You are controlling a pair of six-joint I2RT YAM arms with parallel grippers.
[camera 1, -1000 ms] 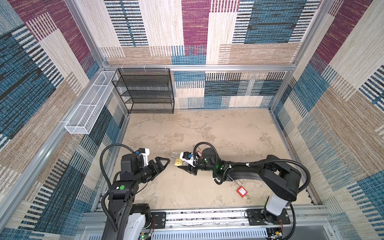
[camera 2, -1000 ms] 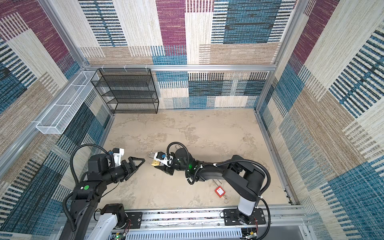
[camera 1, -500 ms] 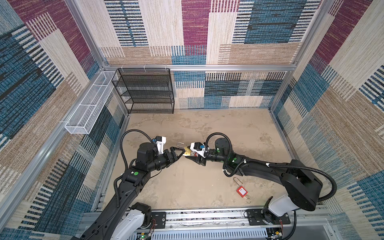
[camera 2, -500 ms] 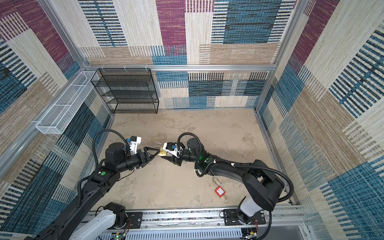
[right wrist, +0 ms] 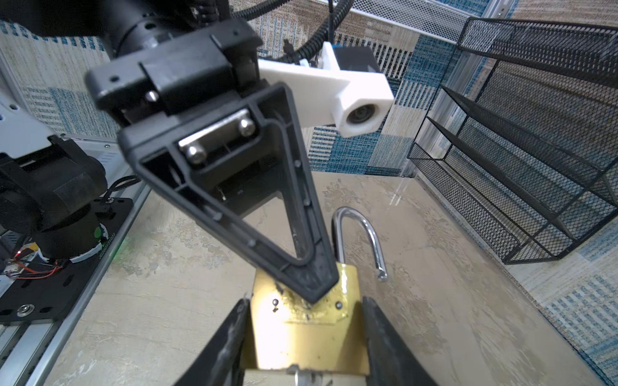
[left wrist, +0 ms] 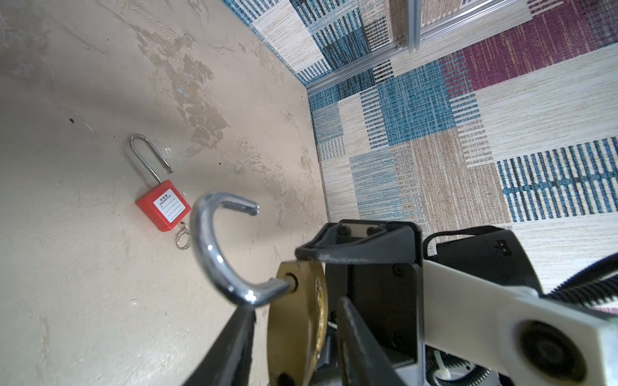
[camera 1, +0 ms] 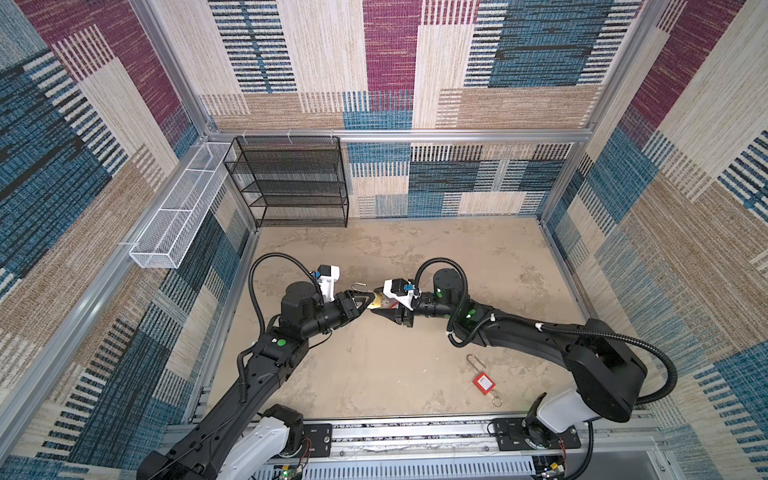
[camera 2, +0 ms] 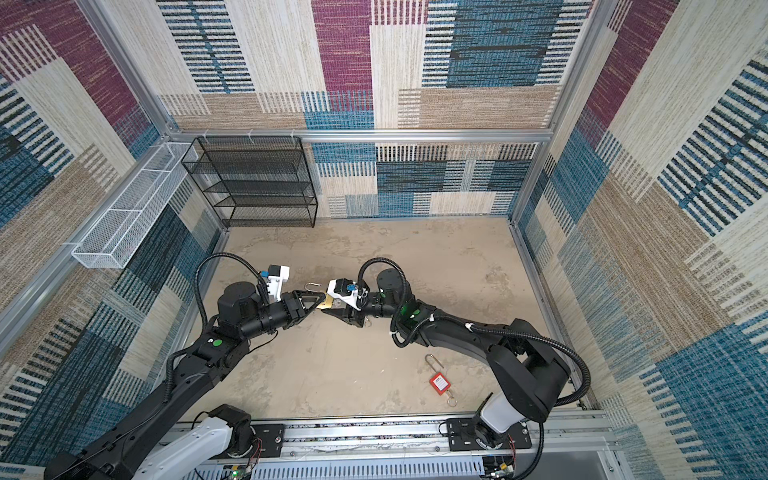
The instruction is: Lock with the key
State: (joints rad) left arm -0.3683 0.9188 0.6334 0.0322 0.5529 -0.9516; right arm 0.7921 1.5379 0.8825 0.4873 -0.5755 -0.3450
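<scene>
1. The right gripper (camera 1: 380, 311) is closed on the gold-coloured brass padlock (right wrist: 301, 337). Its black fingers (right wrist: 230, 344) are pressed against the two narrow edges of the body, which is carried clear of the floor.
2. The left gripper (camera 1: 366, 302) is set nose to nose with it. Its fingers (left wrist: 234, 344) are drawn narrow about the flat faces of the same body, and one tip is laid on the brass in the right wrist view. Slim dark gaps are seen beside the body in the left wrist view, so a firm clamp cannot be told.
3. The curved chrome shackle (left wrist: 202, 240) is swung open, with its free end apart from the body.
4. A small metal piece (right wrist: 301, 376) is glimpsed at the body's keyhole end; whether it is the key cannot be told.
5. Well apart, near the right arm's base, a red plastic long-shackled padlock (camera 1: 485, 381) is seen lying on the mottled beige floor (camera 1: 374, 374). Its shackle is also open, and a wire ring (left wrist: 182, 239) lies at its foot.
6. The step in hand is judged to be the bracing of the brass lock by both grippers. Next, the shackle's free end would need to be turned over its hole and pressed home. A slip of the smooth brass is the risk.
</scene>
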